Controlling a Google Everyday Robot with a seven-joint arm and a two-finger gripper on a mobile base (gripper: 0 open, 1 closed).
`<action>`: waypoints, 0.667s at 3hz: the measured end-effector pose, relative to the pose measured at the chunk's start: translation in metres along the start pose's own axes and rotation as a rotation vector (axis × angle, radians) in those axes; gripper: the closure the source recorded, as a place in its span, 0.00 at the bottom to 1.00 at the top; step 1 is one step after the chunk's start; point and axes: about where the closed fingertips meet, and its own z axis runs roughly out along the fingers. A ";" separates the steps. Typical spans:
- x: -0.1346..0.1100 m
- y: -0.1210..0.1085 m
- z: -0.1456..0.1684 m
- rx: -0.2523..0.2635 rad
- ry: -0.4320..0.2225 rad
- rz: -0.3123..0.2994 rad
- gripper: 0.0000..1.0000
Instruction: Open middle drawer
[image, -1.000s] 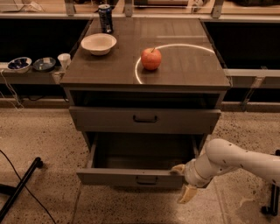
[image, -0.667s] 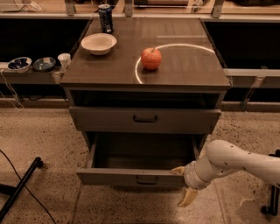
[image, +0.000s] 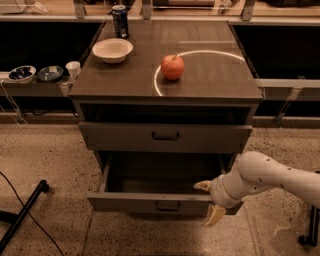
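Gripper fingers (image: 216, 215), astride middle drawer (image: 135, 203) front's right end

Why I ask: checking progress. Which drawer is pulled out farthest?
The lower drawer, its inside showing, hand at its right corner; the upper drawer barely protrudes.

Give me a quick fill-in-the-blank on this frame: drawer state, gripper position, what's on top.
1. The middle drawer is not shut but ___.
2. The gripper, fingers spread, is at the ___ end of the drawer's front, as the camera sees it.
3. The red fruit on the cabinet top is an ___.

Missing words: open; right; apple.
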 end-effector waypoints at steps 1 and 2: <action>0.000 0.000 0.000 0.001 0.000 0.000 0.08; 0.000 0.000 0.000 0.001 0.000 0.000 0.00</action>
